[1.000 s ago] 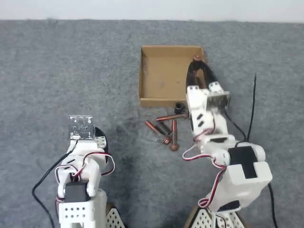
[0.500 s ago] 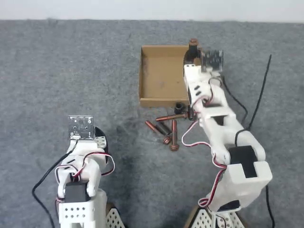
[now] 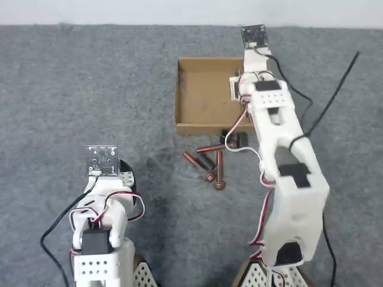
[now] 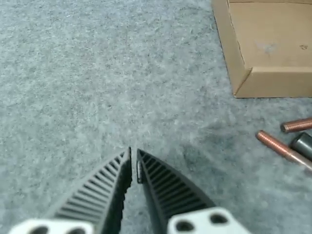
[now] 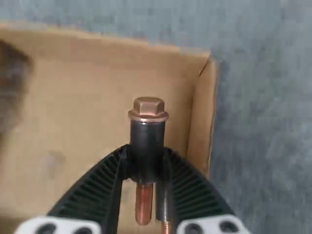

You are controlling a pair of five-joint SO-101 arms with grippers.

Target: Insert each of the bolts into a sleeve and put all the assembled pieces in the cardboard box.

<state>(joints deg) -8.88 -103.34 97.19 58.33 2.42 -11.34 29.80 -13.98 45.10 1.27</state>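
Observation:
My right gripper (image 5: 146, 158) is shut on a black sleeve (image 5: 146, 141) with a copper bolt (image 5: 148, 110) pushed through it, head up. The piece hangs over the cardboard box (image 5: 73, 122), close to one of its corners. In the high view the right arm (image 3: 269, 113) stretches over the box's (image 3: 203, 89) right side. Loose copper bolts (image 3: 216, 147) and a black sleeve (image 3: 206, 161) lie on the carpet just in front of the box. My left gripper (image 4: 132, 155) is shut on nothing, low over bare carpet, with a bolt (image 4: 280, 147) off to its side.
Grey carpet covers the table. Another black sleeve (image 3: 226, 134) stands against the box's front wall, beside the right arm. The left arm (image 3: 102, 203) sits folded at the near left, well away from the parts. The box wall (image 4: 278, 83) is low.
The right arm has stretched away from the near edge, carrying the bolt-and-sleeve piece from the box's right rim farther over the box. The left arm has not moved.

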